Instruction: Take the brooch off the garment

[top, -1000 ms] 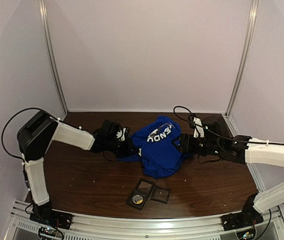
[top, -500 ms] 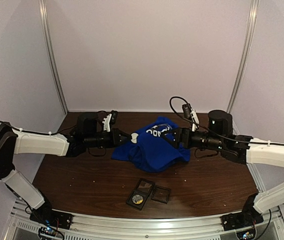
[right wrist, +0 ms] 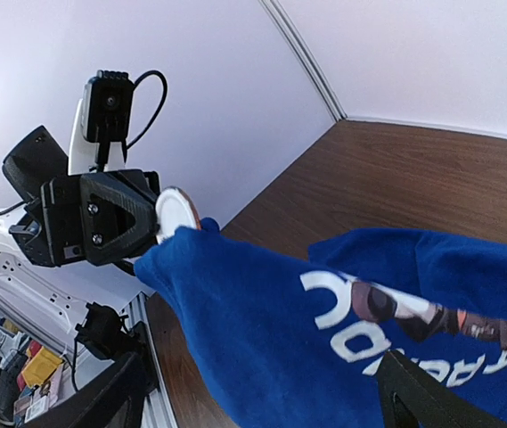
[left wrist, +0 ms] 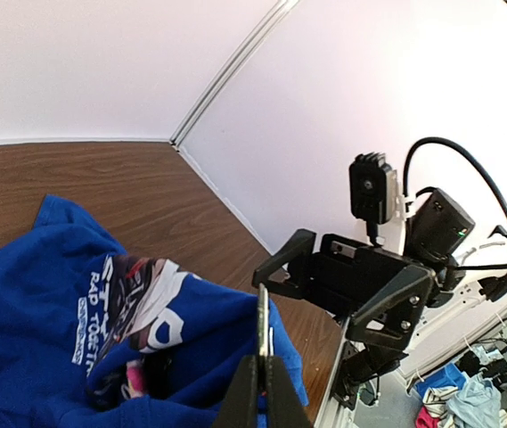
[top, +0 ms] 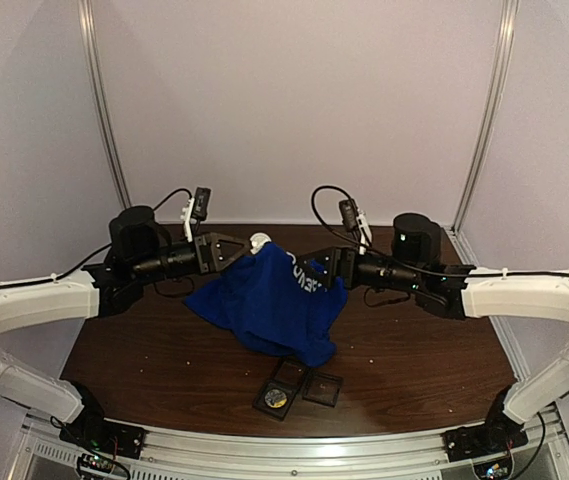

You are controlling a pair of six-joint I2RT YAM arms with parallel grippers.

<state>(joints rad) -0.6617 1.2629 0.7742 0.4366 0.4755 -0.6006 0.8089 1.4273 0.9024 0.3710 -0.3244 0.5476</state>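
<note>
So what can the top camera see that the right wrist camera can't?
Only the top view shows the little dark cases lying on the table near the front edge. The right wrist view, unlike the top view, shows colourful clutter beyond the table's edge. Both show the blue T-shirt hanging from the round white brooch, which the left gripper is pinching.

One blue T-shirt (top: 264,305), one round white brooch (top: 260,240), two small dark boxes (top: 278,386) (top: 321,388), two robot arms (top: 34,300) (top: 514,295).
</note>
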